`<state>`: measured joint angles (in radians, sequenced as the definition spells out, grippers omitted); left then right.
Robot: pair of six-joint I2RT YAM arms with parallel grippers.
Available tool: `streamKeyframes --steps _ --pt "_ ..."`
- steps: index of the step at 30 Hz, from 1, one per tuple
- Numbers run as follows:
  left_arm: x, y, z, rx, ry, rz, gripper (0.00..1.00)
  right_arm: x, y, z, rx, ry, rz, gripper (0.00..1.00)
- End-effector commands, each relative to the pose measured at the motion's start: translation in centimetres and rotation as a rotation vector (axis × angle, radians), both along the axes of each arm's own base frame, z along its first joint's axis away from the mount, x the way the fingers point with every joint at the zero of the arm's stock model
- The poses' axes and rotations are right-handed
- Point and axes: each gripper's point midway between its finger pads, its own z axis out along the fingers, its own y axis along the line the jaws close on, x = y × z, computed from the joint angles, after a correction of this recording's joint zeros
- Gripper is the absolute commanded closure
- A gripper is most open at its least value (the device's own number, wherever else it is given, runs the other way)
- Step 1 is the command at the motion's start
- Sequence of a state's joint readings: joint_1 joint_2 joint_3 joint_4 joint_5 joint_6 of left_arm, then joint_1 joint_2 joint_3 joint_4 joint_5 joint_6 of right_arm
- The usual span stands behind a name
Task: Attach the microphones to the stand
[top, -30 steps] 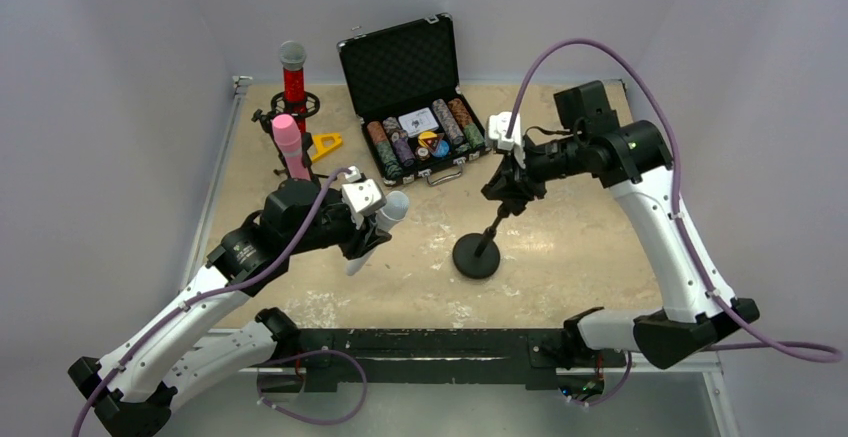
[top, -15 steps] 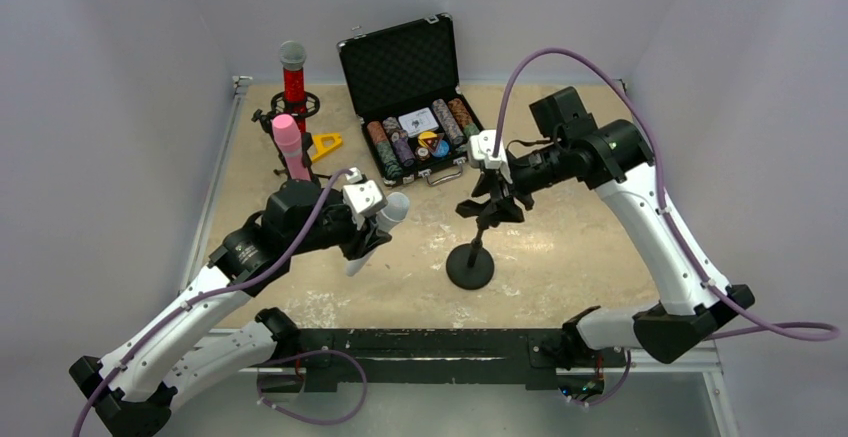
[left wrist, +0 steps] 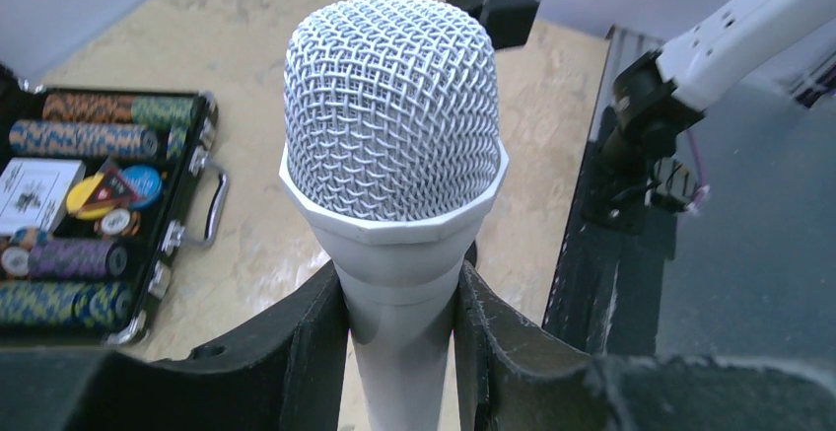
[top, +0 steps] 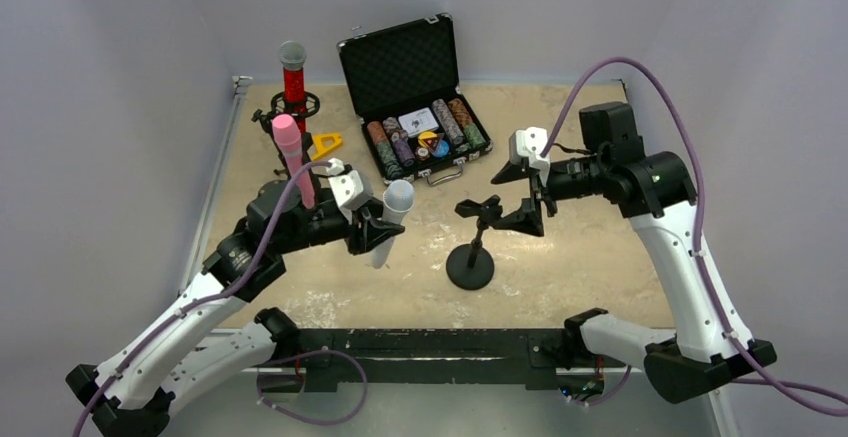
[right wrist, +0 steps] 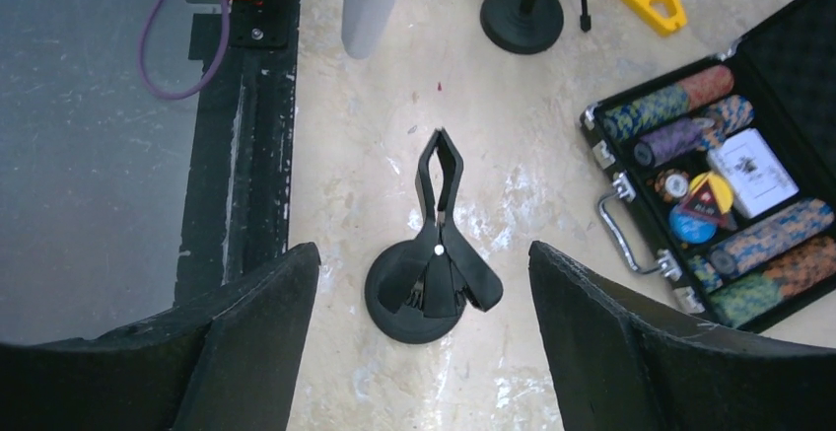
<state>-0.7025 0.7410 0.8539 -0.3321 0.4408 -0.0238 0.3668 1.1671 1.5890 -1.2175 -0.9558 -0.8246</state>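
Top view: left end effector (top: pixel 378 235) grips the white microphone (top: pixel 397 200) at 9 o'clock of the stand (top: pixel 470 269); right end effector (top: pixel 522 197) gapes wide at its 2 o'clock. Left wrist: fingers (left wrist: pixel 306 352) clamp the handle (left wrist: pixel 399 352). Right wrist: the stand shows between wide-set fingers (right wrist: pixel 246 332).

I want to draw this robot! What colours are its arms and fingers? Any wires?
The left arm and right arm have white shells with chunky black joints. A purple cable loops along each. The fingers are black and wedge-shaped. A tiny green light glows on the right arm.
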Motion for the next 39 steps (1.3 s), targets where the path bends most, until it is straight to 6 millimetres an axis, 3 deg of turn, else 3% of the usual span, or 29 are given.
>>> streamKeyframes --steps 1,6,11,18,19,21,22,25,28,39 --pt "-1.0 -2.2 7.8 -0.24 -0.111 -0.113 1.0 1.1 0.6 -1.4 0.077 0.044 -0.013 0.17" --pt "-0.3 -4.5 10.4 -0.282 -0.133 -0.162 1.0 1.8 0.9 -2.3 0.086 0.048 -0.019 0.15" --pt "0.1 -6.5 10.8 -0.29 -0.119 -0.195 1.0 2.7 1.1 -3.7 0.072 0.072 -0.028 0.14" --pt "0.3 -8.2 12.3 -0.332 -0.129 -0.218 1.0 0.4 1.3 -5.2 0.108 0.07 0.064 0.24" --pt "0.4 -8.5 12.3 -0.334 -0.129 -0.221 1.0 0.3 1.3 -5.4 0.111 0.069 0.069 0.28" --pt "0.5 -9.0 12.4 -0.339 -0.131 -0.228 1.0 0.1 1.3 -5.5 0.117 0.064 0.076 0.48" --pt "0.6 -9.3 12.2 -0.336 -0.127 -0.23 1.0 0.0 1.3 -5.5 0.12 0.062 0.08 0.63" --pt "0.8 -10.0 11.8 -0.33 -0.123 -0.232 1.0 -0.3 1.3 -5.2 0.129 0.058 0.09 0.86" --pt "1.3 -10.4 11.3 -0.321 -0.124 -0.224 1.0 -0.5 1.3 -5.1 0.136 0.063 0.101 0.94" --pt "1.6 -12.8 10.3 -0.303 -0.113 -0.267 1.0 -1.0 1.7 -4.8 0.167 0.117 0.111 0.98"
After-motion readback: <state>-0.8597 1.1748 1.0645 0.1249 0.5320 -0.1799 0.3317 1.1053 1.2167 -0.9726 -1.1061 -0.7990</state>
